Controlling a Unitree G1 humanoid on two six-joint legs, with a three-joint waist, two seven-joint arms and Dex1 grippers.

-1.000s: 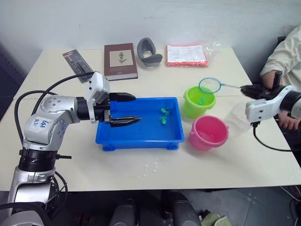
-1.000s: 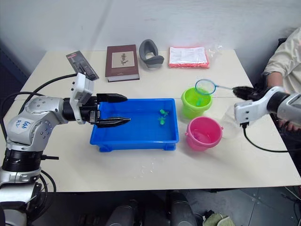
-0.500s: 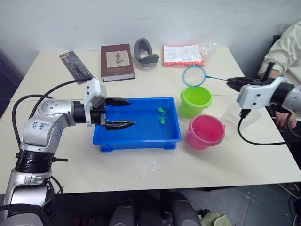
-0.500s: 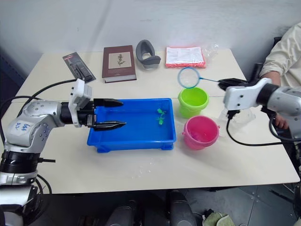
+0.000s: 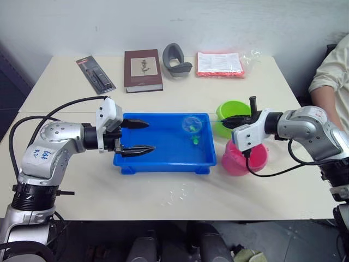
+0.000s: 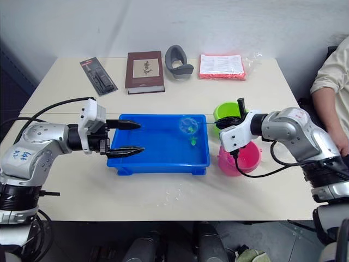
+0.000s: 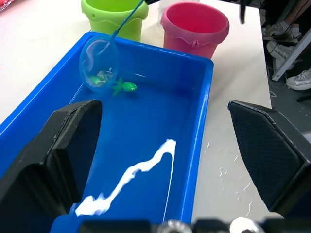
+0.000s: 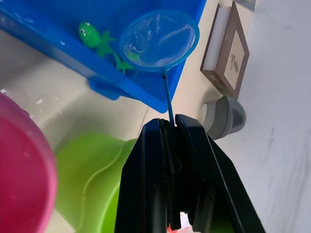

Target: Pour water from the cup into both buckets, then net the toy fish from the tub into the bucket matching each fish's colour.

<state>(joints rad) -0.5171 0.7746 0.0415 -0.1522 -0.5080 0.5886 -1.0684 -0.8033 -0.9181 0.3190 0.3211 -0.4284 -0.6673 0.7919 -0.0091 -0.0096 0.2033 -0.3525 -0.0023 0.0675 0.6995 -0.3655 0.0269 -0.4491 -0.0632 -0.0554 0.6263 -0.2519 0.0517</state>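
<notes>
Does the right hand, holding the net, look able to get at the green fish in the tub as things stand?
Probably yes. The right hand holds the net with its hoop already over the blue tub, beside the green fish, with nothing between them.

You are looking along the left gripper point(image 7: 165, 145), whose two black fingers point(image 7: 63, 150) stand wide apart, one over the blue tub's point(image 7: 201, 141) inside and the other out past its rim over the pale table point(image 7: 233, 160). A streak of white glare lies on the tub floor between them. Toward the tub's far end, the net's point(image 7: 99, 65) blue-rimmed hoop is tilted down inside the tub, its thin handle running up across the lime-green bucket point(image 7: 114, 19). A green toy fish point(image 7: 125, 87) lies just beside the hoop, and something small and greenish sits in the mesh. The pink bucket point(image 7: 194, 28) stands next to the green one, beyond the tub. Water droplets speckle the table near the rim.
</notes>
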